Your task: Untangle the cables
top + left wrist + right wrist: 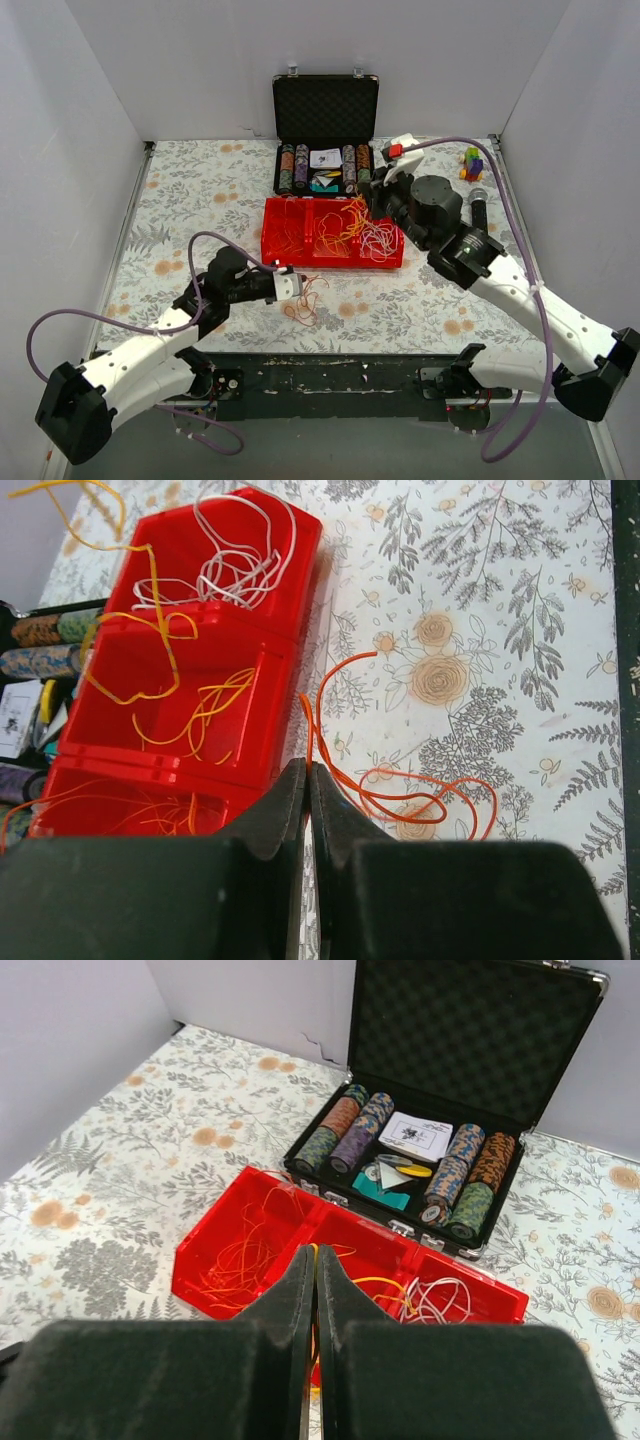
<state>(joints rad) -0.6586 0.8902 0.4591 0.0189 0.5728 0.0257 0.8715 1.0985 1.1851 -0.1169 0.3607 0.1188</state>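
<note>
My left gripper (296, 285) (308, 770) is shut on a reddish-orange cable (430, 798), whose loops lie on the floral cloth in front of the red tray (280, 245); the loops also show in the top view (303, 306). My right gripper (372, 196) (316, 1252) hovers above the tray and is shut on a yellow cable (385, 1282) that hangs into the middle compartment. White cables (235, 565) (436, 1300) lie in one end compartment. Thin orange wires (235, 1260) lie in the other.
An open black case of poker chips (325, 165) (420, 1150) stands just behind the red tray (205, 1285). A microphone (478, 206) and a small coloured toy (470, 162) lie at the back right. White walls enclose the table.
</note>
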